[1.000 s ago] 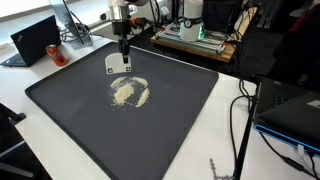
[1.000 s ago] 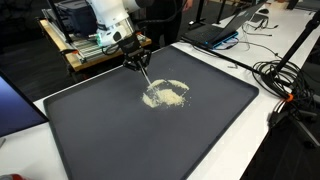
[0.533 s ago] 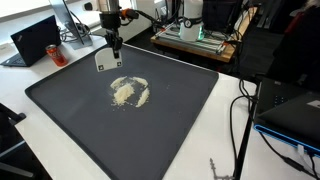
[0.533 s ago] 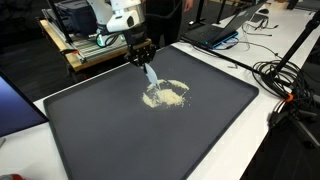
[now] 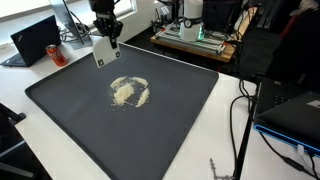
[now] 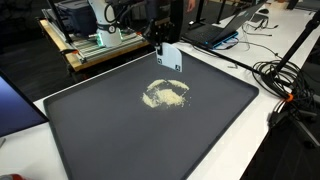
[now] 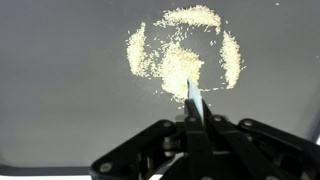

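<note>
Wrist view looks down past the hand (image 7: 194, 120), its fingers pressed together on a thin white card (image 7: 192, 97), seen edge-on here like a blade. Beyond the card's tip lies the pile of pale grains (image 7: 182, 58): a dense clump in the middle with a broken ring of scattered grains around it.

In both exterior views the hand (image 5: 104, 38) hangs near the far edge of the dark mat (image 5: 170, 120). The card (image 5: 103, 54) hangs below the fingers, lifted clear of the surface. The grains (image 5: 128, 91) sit on the mat nearer its middle, well apart from the card and untouched by it.

The mat has a slightly raised rim and covers most of the white bench (image 6: 250, 128); the grains (image 6: 166, 94) lie loose on it inside that rim
</note>
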Robot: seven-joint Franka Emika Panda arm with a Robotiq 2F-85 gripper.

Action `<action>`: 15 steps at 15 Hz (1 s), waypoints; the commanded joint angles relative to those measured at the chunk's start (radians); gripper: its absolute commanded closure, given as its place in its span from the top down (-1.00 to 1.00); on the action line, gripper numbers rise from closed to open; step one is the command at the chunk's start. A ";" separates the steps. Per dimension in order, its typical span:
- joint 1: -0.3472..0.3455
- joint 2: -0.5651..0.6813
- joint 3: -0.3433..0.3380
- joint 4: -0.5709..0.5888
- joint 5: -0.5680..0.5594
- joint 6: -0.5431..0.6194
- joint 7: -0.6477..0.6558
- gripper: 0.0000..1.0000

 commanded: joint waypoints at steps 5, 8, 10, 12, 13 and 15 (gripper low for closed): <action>-0.014 0.140 0.100 0.214 -0.075 -0.158 -0.014 -0.98; -0.013 0.202 0.118 0.285 -0.094 -0.216 -0.032 -0.98; -0.017 0.229 0.128 0.330 -0.095 -0.266 -0.055 -0.98; -0.023 0.238 0.135 0.359 -0.092 -0.305 -0.087 -0.98; -0.027 0.228 0.138 0.361 -0.090 -0.322 -0.109 -0.98; -0.035 0.197 0.143 0.355 -0.086 -0.358 -0.156 -0.98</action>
